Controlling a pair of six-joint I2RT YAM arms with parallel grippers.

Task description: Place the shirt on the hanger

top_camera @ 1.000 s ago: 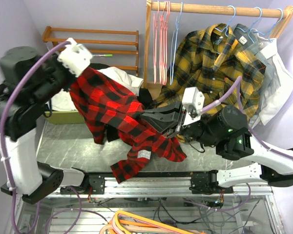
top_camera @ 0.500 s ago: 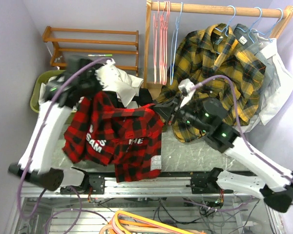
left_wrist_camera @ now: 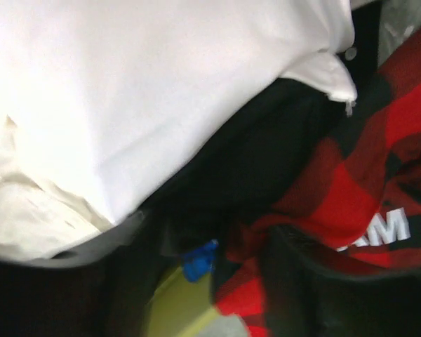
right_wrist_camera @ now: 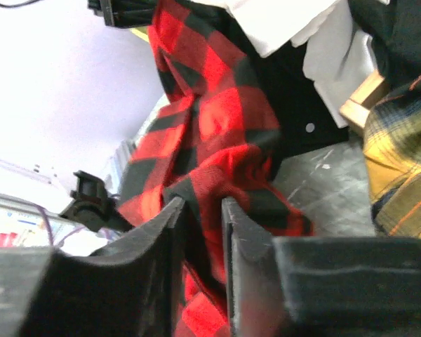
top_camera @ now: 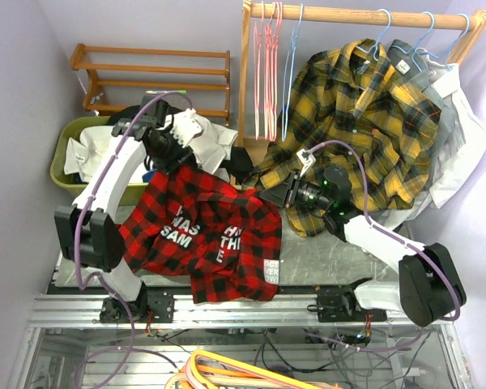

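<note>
Shirt: the red-and-black plaid shirt (top_camera: 219, 243) is spread wide between the two arms, with its back toward the top camera. The white block letters (top_camera: 196, 231) and a small white hem label (top_camera: 271, 267) can be seen. Both upper corners are being let go, and the hem reaches the near edge of the counter (top_camera: 340, 251).
Right gripper: the right gripper (right_wrist_camera: 203, 203) is opening to let go of the shirt. In its wrist view the two fingers (right_wrist_camera: 154, 246) stand close together, with a fold of red plaid loose between them. From above, it is at the upper right corner of the shirt.
Left gripper: the left gripper (top_camera: 162, 158) is at the upper left corner of the shirt and touches the cloth. Its wrist view shows the fingers apart, so it is releasing, not grasping.
Hanger: the light-blue wire hanger (top_camera: 289, 73) hangs by its hook on the wooden rail (top_camera: 348, 14), just beside the pink hangers (top_camera: 266, 73) and well apart from the shirt.
Behind the shirt: a white garment (top_camera: 206, 134) is heaped just behind the left gripper, next to a green bin (top_camera: 65, 150).
On the rail: a yellow-and-black plaid shirt (top_camera: 364, 113) hangs to the right of the light-blue hanger, and its lower part is just behind the right arm.
</note>
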